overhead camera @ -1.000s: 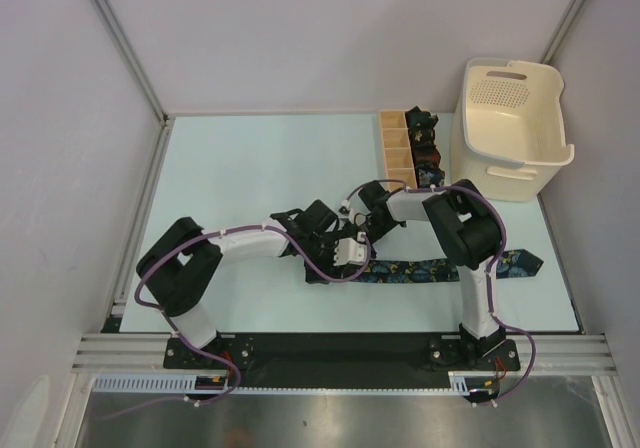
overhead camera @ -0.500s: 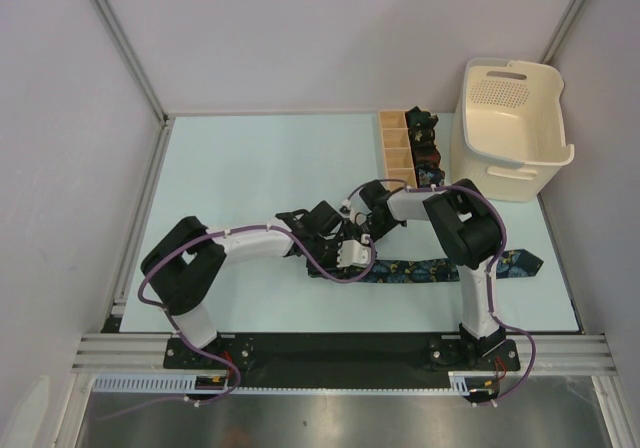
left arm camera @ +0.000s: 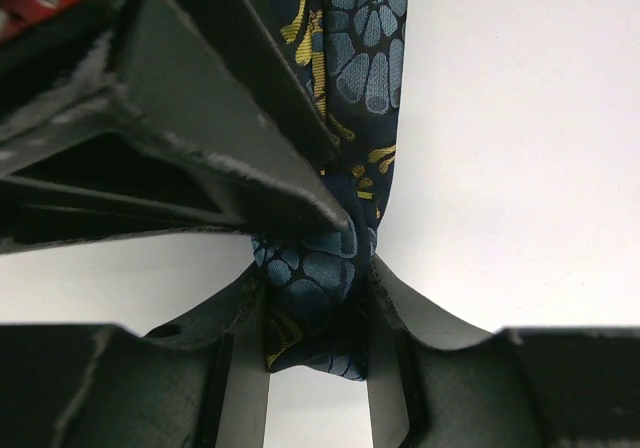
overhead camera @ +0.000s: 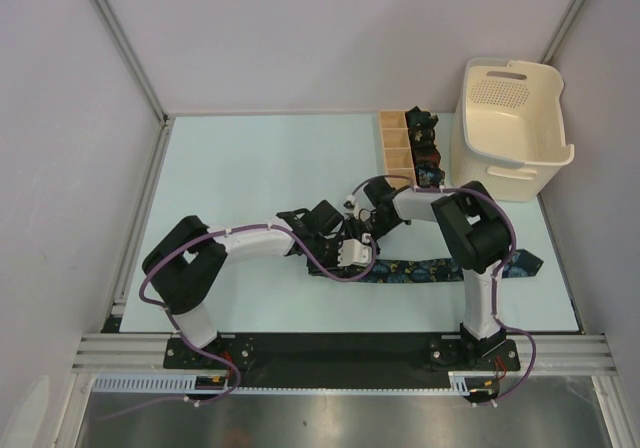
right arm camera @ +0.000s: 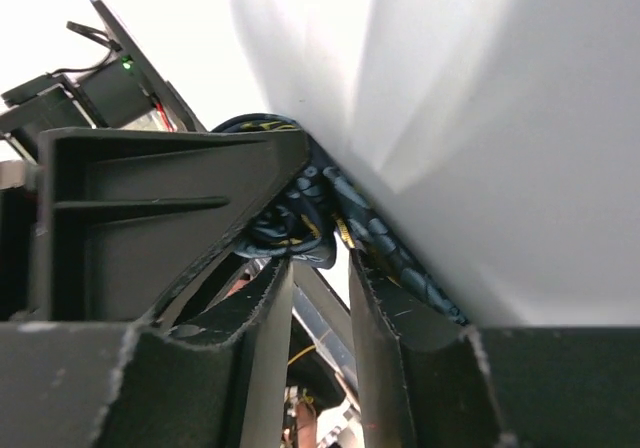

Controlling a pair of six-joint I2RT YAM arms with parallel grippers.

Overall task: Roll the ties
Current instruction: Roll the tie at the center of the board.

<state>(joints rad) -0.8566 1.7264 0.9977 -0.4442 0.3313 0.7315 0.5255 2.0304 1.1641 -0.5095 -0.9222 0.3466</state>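
1. Lower middle of the top view: the left gripper [overhead camera: 350, 252] is pinching the started coil of the floral tie [overhead camera: 420, 271] between its fingers (its own wrist view shows the roll squeezed tight at the tips).
2. Just right of it, the right gripper [overhead camera: 366, 230] meets the same coil. Its jaws stand slightly parted, with the tips at the roll but apparently not clamped on it.
3. Risk: with one pinch holding it, the coil could spring loose or telescope sideways. A crooked turn would wind the flat length skewed; that length runs right to the pointed end [overhead camera: 527, 263].
4. Upper right: the wooden divided box [overhead camera: 394, 150] holds dark coiled ties [overhead camera: 426, 148] in its right column, while its left column shows bare wood.
5. Far right: the cream basket [overhead camera: 500, 176] shows nothing inside.
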